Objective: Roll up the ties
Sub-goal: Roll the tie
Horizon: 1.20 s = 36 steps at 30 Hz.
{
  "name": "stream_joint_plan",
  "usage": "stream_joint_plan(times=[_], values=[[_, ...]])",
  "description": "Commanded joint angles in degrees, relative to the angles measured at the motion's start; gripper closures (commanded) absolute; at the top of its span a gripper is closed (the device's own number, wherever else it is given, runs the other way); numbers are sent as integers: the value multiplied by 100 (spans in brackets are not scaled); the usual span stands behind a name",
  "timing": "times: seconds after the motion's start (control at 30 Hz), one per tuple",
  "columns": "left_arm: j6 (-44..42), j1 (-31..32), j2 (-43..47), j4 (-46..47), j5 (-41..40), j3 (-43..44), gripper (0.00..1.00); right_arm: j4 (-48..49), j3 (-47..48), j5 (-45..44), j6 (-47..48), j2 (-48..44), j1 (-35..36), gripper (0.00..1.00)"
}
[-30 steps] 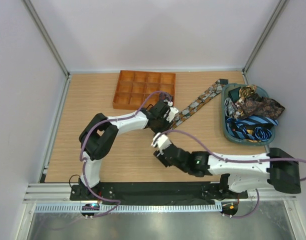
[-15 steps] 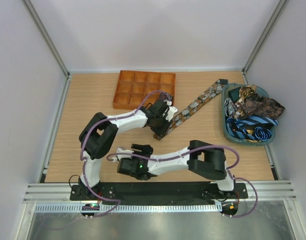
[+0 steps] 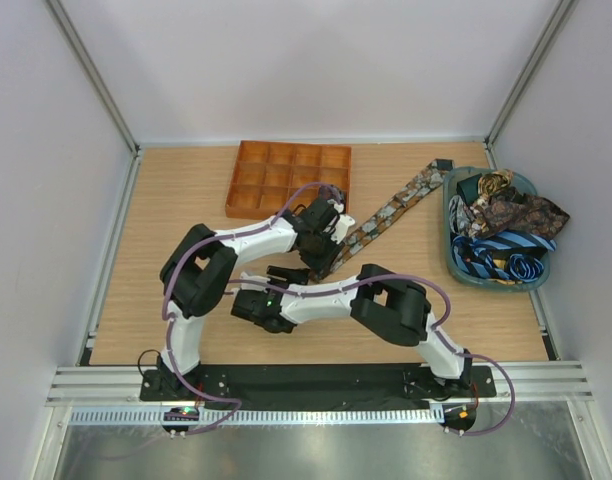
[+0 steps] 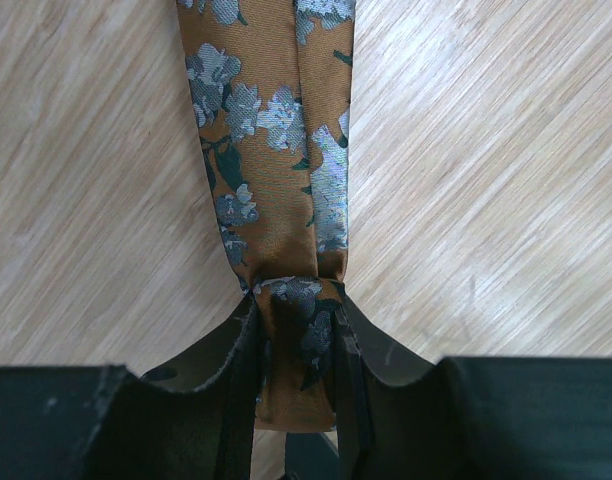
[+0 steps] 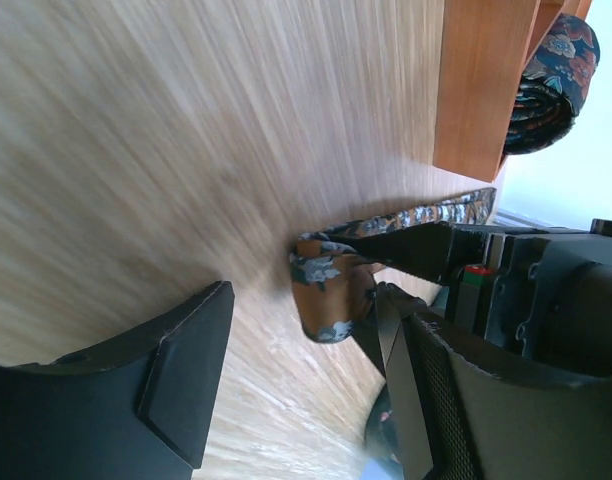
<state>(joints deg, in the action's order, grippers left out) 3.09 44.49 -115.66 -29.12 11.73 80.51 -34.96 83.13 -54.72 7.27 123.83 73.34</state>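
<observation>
- Landmark: orange tray [image 3: 276, 180] at the far side of the table [image 3: 186, 200]. All places below are read off it.
- One paisley tie [image 3: 386, 212] lies stretched flat. It runs from just off the tray's near right corner away to the right, with its far end at the teal basket [image 3: 456, 262], which sits well right of the tray.
- More ties [image 3: 506, 235], brown paisley and blue striped, are heaped loose in that basket. None of them looks rolled.
- The left gripper [image 3: 321, 255] sits just nearside of the tray's right corner. Its fingers are clamped on the tie's near end, and the left wrist view shows the cloth bunched between the tips.
- The right gripper [image 3: 286, 272] is a little nearer you than the left one. Its fingers are spread wide with nothing in them, and they face the pinched end.
- In the right wrist view that end [image 5: 326, 290] curls into a small loop, probably the first turn of a coil.
- Handling, as a judgement: the cloth looks light, limp and slick. It won't hold a shape unaided, and a loose coil will likely spring open or telescope sideways.
- Hold the curled end across its full width, pinching every layer. Keep light tension along the flat length as you wind.
- Risk: dragging the tie across the wood could skew the roll.
</observation>
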Motion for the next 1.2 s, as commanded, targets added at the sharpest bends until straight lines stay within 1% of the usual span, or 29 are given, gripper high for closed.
stream_joint_plan(times=[0.0,0.13,0.43,0.47,0.57,0.67,0.77,0.83,0.93,1.07,1.17], values=[[165,-2,-511,-1297,75,-220,78,-187,98,-48,117,194,-66,33],[192,-2,-563,-1552,67,-53,79,-230,80,-39,47,352,-101,34],[192,-11,-625,-2071,-100,202,79,-380,27,-127,-94,738,-162,40],[192,-2,-634,-2088,-100,219,79,-450,45,-144,-120,774,-188,43],[192,-11,-642,-2150,-162,255,79,-652,133,-197,-252,888,-224,46],[200,-2,-660,-2194,-223,299,79,-853,221,-206,-444,1011,-259,46],[200,-2,-677,-2238,-250,325,79,-1091,344,-145,-594,1152,-285,49],[192,-11,-660,-2273,-267,334,79,-1171,396,-136,-700,1275,-294,51],[200,-2,-642,-2299,-285,325,79,-1232,449,-153,-709,1354,-312,61],[200,-10,-581,-2282,-294,299,75,-1232,458,-118,-867,1302,-303,66],[200,-2,-476,-2203,-294,246,66,-1215,493,-109,-850,1240,-294,69]])
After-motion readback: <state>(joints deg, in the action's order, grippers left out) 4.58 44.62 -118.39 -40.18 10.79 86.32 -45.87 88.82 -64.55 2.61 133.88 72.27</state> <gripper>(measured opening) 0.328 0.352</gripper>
